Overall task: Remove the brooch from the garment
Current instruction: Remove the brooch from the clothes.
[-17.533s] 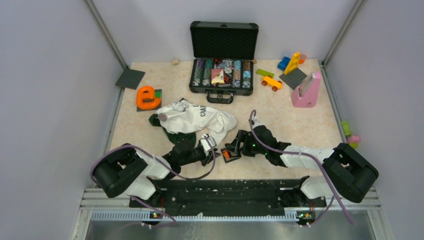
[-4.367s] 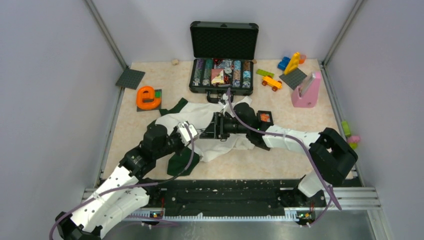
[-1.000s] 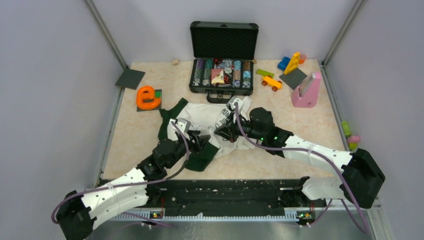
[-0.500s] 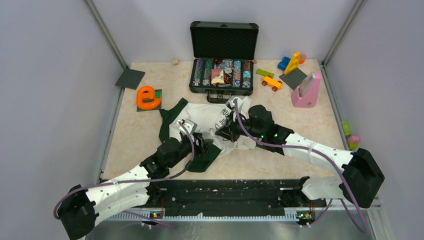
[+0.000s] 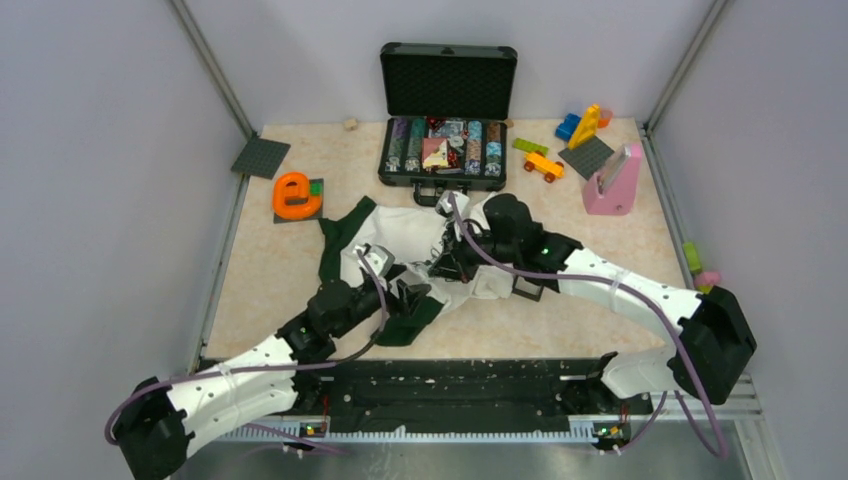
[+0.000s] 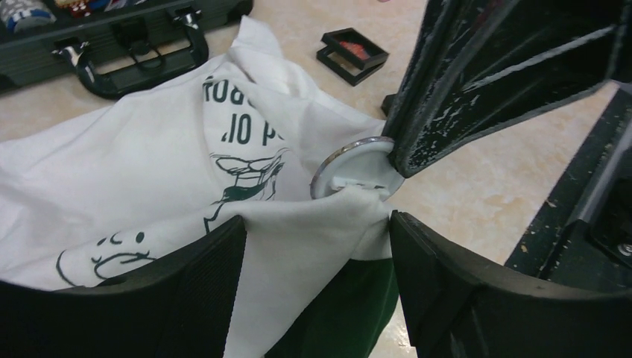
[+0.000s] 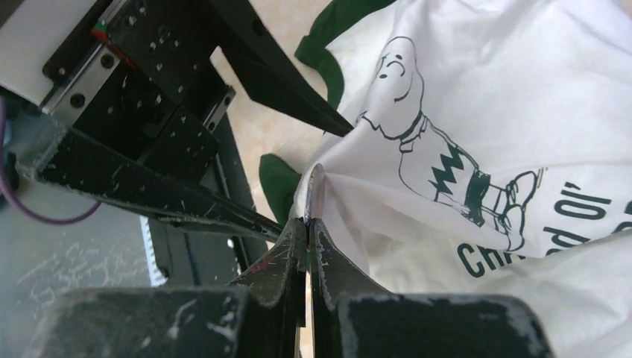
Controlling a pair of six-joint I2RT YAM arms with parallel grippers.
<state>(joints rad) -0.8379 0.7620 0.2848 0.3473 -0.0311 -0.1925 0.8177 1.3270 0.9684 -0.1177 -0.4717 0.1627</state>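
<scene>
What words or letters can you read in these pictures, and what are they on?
"e": the big orange letter itself, lying on a dark grey plate.
"Ch" and "OL'": green print on the white T-shirt; folds hide the rest.
Anything inside the black case: too small to read.

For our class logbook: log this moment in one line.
left claw: open around shirt fold | right claw: shut on brooch
</scene>
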